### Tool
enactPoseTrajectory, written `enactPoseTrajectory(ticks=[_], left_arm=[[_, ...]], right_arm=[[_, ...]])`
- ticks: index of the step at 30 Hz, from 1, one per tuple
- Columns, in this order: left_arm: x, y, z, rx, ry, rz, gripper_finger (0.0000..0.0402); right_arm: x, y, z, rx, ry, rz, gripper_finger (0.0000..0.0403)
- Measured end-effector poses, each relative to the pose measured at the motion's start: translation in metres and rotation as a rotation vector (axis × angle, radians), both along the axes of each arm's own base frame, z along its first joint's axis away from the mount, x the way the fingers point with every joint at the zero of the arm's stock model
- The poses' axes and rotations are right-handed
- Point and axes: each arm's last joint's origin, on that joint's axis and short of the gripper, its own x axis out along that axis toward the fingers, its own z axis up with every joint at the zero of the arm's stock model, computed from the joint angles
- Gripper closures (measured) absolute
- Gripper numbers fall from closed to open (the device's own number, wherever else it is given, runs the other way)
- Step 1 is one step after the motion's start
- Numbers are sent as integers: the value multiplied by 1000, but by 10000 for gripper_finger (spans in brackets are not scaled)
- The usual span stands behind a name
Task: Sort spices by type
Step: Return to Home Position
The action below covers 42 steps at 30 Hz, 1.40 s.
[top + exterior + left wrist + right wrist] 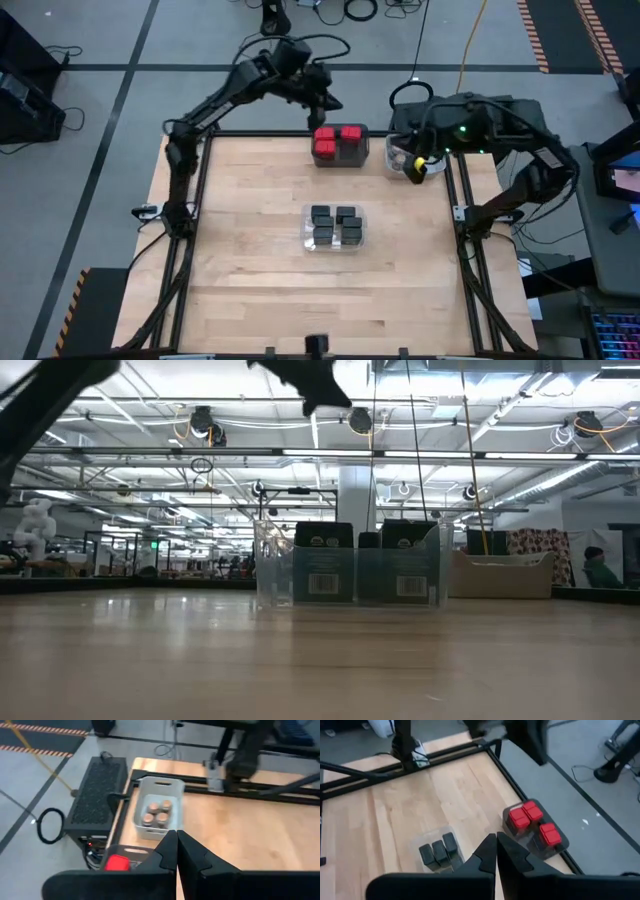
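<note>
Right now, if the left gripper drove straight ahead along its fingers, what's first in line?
Probably the light grey bin of tan-lidded jars, ahead of the shut left gripper; depth is unclear.

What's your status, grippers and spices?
Left gripper shut, empty, high by red-topped boxes. Right gripper shut, empty, beside tan-lidded jars. Black boxes in clear bin. No obstruction seen.
</note>
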Motion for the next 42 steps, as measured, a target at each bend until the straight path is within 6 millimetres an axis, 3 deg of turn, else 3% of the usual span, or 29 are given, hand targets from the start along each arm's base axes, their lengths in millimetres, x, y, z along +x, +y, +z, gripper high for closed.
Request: enactPoseTrajectory(ticks=[5,9,13,17,24,33,37,42], left_arm=[[-19,-40,24,13,11,-71,395],[-41,-69,41,27,-22,-111,395],[-62,-92,42,-4,-71,-114,395],[-89,-113,31,-27,-185,-102,395],[-140,-142,-28,-71,-353,43,395],[-198,-164,-120,-202,-508,165,395],[-213,-168,-158,-269,-558,219,395],[-224,-172,-192,-311,-606,241,395]], right_arm=[[-13,3,-18,-6,-68,13,403],[-19,5,-53,30,-159,43,403],[-22,9,-95,96,-302,134,403],[-24,10,-136,143,-404,169,403],[-39,11,-188,195,-465,141,403],[-59,12,-226,164,-539,159,403],[-66,13,-248,166,-571,159,403],[-74,13,-272,203,-578,138,403]])
